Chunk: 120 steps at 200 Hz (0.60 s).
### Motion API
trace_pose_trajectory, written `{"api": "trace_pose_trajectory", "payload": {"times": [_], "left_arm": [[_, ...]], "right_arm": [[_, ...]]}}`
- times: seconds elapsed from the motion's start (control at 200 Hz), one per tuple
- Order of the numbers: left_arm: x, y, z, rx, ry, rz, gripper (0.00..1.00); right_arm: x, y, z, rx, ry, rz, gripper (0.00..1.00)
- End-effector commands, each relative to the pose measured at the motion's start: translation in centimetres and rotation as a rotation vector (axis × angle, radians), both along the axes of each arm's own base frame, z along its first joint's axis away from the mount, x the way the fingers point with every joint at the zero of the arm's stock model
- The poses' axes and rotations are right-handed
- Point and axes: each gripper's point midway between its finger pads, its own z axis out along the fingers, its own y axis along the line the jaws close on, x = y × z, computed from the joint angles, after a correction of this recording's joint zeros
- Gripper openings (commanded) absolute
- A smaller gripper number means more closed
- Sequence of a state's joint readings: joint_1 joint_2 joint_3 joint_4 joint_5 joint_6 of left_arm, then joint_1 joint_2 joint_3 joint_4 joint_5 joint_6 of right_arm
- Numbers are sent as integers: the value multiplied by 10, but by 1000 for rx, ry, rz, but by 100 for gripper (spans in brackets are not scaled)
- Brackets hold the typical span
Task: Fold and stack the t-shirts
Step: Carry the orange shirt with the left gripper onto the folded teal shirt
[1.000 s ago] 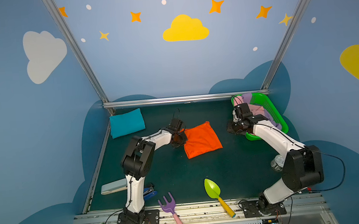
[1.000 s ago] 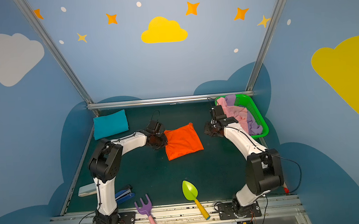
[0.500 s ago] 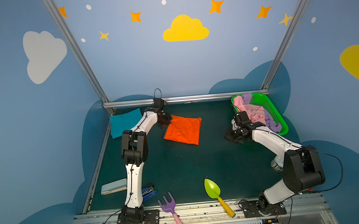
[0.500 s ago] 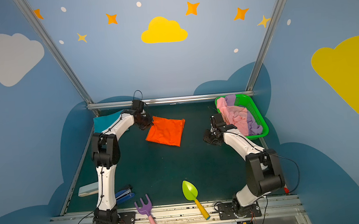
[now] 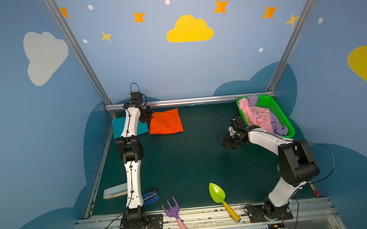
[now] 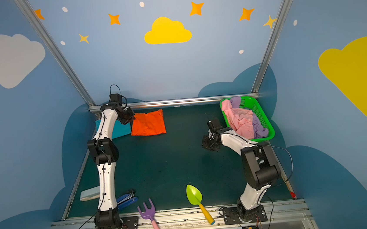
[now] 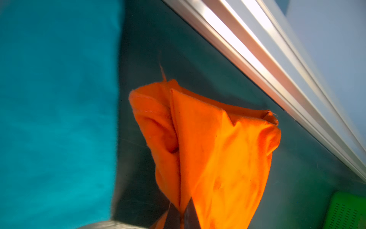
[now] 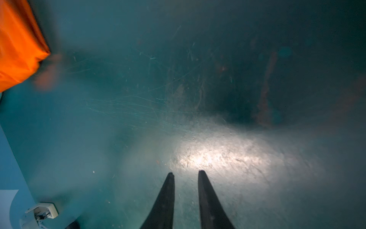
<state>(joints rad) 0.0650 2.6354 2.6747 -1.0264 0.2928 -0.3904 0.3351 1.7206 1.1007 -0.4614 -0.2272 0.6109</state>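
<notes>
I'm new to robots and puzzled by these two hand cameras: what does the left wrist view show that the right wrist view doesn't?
Only left wrist: the left gripper shut on the orange t-shirt, a teal t-shirt, a metal rail, a green basket corner. Only right wrist: the right gripper, open and empty. Both: the orange t-shirt and the dark table.

Robot lab cell dressed like a kids' room: blue walls [image 5: 21, 133], cloud [image 5: 189, 29] and star [image 5: 139, 17] decals, aluminium frame posts [image 5: 74, 47], arms [image 5: 133, 182] bolted to a rail [image 5: 209, 211] at the bottom.
</notes>
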Motion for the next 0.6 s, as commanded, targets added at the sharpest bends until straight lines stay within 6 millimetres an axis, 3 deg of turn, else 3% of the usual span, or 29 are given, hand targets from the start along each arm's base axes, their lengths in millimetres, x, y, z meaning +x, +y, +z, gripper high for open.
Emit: {"api": "trace_pose_trajectory", "payload": {"times": [0.0,0.135,0.345,0.596], "left_arm": [[-2,22,29,5,-46,13,4],[-3,37,46,8,-77,31,4],[-2,42,71,32,-132,36,4],[-7,60,112,43,-204,85,4]], "right_arm": [[9,15,1,33,6,14,21],[9,22,-9,23,29,27,20],[3,28,-23,2,67,46,19],[1,35,-25,-6,85,67,18]]}}
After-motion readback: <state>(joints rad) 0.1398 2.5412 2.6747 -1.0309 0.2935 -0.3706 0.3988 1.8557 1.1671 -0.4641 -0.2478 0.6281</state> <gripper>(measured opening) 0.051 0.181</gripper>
